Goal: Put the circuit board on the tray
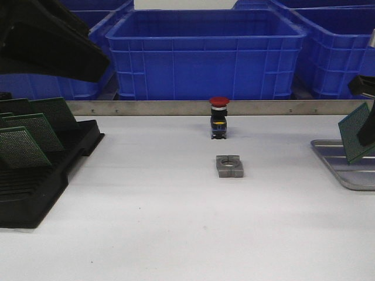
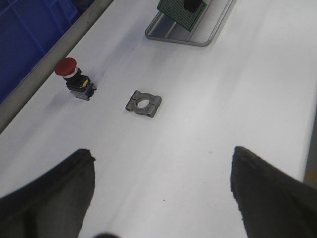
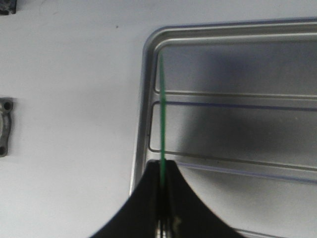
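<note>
My right gripper [image 3: 162, 163] is shut on a green circuit board [image 3: 162, 109], seen edge-on in the right wrist view. It holds the board upright over the near-left part of the silver-grey tray [image 3: 143, 99]. In the front view the board [image 1: 353, 136] hangs tilted at the far right, its lower corner at the tray [image 1: 334, 165]; whether it touches I cannot tell. The left wrist view shows board [image 2: 179, 11] and tray [image 2: 171, 37] far off. My left gripper [image 2: 163, 163] is open and empty above the white table.
A black slotted rack [image 1: 41, 181] with several green boards [image 1: 26, 137] stands at the left. A red-capped push button [image 1: 218, 117] and a grey metal clamp block [image 1: 229, 165] sit mid-table. Blue bins [image 1: 205, 55] line the back behind a metal rail.
</note>
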